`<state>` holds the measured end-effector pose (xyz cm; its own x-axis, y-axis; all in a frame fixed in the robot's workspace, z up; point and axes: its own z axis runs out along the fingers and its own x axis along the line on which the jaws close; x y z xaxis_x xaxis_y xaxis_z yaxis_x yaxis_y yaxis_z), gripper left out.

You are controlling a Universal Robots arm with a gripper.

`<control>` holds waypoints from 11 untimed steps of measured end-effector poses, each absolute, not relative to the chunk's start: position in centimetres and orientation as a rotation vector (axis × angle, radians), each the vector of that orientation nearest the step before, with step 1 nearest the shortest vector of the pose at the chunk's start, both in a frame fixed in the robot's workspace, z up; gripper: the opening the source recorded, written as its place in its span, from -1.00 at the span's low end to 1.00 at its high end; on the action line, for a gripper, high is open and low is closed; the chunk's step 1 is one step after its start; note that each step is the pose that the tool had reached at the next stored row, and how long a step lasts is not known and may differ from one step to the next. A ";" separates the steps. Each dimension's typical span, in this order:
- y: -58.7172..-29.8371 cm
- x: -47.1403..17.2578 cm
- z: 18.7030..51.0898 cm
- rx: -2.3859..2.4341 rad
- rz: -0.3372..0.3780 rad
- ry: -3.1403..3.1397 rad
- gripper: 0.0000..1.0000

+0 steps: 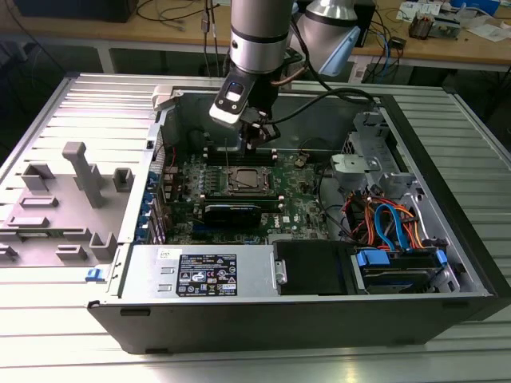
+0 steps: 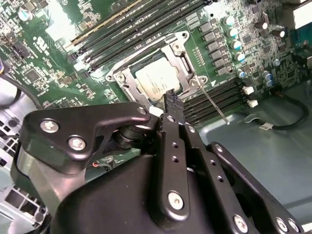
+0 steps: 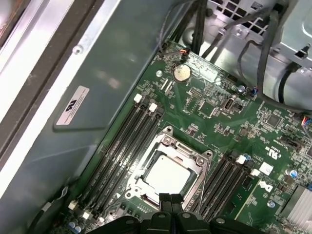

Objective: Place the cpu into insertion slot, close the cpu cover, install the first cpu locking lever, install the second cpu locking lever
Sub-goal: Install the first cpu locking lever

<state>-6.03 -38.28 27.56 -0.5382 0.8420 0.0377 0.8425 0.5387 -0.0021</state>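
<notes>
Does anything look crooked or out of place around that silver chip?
One thing: a thin metal lever sticks out at a slant beside the cpu cover instead of lying flat along it. The cpu itself sits square inside the cover. The end effector hovers at the cover's edge.

The gripper [image 3: 170,197] hides an edge of the cpu cover [image 3: 184,150] and, seemingly, a corner of the cpu [image 3: 168,174].

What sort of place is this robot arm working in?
Probably a robotics lab or electronics workshop. An opened desktop computer case lies on a slatted metal table, cluttered wooden workbenches stand behind it, and a robot arm hangs over the motherboard.
</notes>
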 end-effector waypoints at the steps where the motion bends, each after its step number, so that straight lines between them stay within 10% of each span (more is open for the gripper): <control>1: -38.3 -6.0 27.6 -1.478 -0.025 -2.733 -0.79; 11: -38.3 -6.0 27.6 -1.368 -0.023 -2.789 -0.79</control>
